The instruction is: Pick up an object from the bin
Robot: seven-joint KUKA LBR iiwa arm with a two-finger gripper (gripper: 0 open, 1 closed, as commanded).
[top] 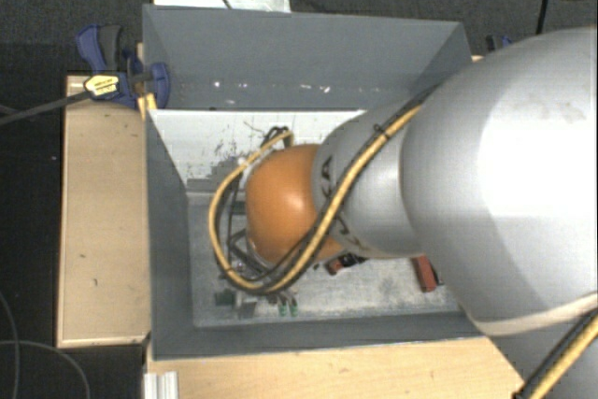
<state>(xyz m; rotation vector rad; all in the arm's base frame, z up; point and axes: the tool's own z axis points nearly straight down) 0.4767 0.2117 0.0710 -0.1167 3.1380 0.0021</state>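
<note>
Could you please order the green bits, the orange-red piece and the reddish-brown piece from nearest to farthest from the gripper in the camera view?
1. green bits: front left of the bin, right beside the gripper, which sits under the orange wrist cover.
2. orange-red piece: to the right, beside the arm.
3. reddish-brown piece: farther right again.

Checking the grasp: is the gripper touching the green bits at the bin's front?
Cannot tell: camera view's orange cover masks any gap between gripper and green bits.
</note>
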